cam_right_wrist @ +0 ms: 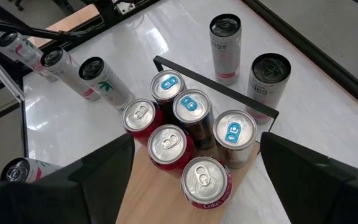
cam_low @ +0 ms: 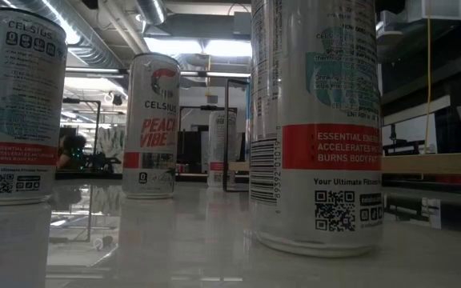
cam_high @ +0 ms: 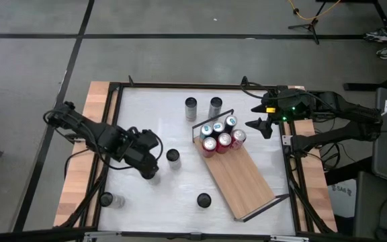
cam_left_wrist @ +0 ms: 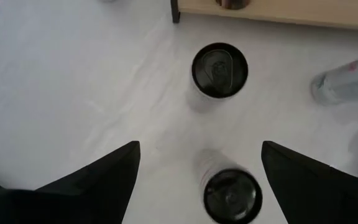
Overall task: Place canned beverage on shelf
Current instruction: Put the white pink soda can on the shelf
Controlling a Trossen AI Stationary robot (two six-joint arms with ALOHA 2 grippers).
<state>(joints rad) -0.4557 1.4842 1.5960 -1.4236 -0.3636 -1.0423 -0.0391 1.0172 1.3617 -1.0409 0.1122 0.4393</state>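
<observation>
The left gripper (cam_high: pixel 154 169) is held over the white table (cam_high: pixel 146 114) with its fingers spread wide and nothing between them. A black-topped can (cam_high: pixel 173 156) stands upright on the table just beside it, toward the shelf (cam_high: pixel 244 178); in the left wrist view a second can (cam_left_wrist: pixel 232 194) is seen between the fingers, untouched, and this can (cam_left_wrist: pixel 219 70) stands beyond it.

The right gripper (cam_high: pixel 262 125) is held near the table's right edge, fingers likewise spread and empty. Just beside it lies the shelf, a light-wood board set at an angle on the table's right half. Six cans (cam_right_wrist: pixel 188 140) are packed together on the end of the board nearest that gripper, against a black wire rail (cam_right_wrist: pixel 216 84); the rest of the board is bare wood.

Two more cans (cam_high: pixel 203 107) stand behind the shelf near the far edge. Others are seen at the near edge: one (cam_high: pixel 203 199) beside the shelf, another (cam_high: pixel 106 199) at the left corner. Bare tabletop is seen between the left gripper and the shelf.
</observation>
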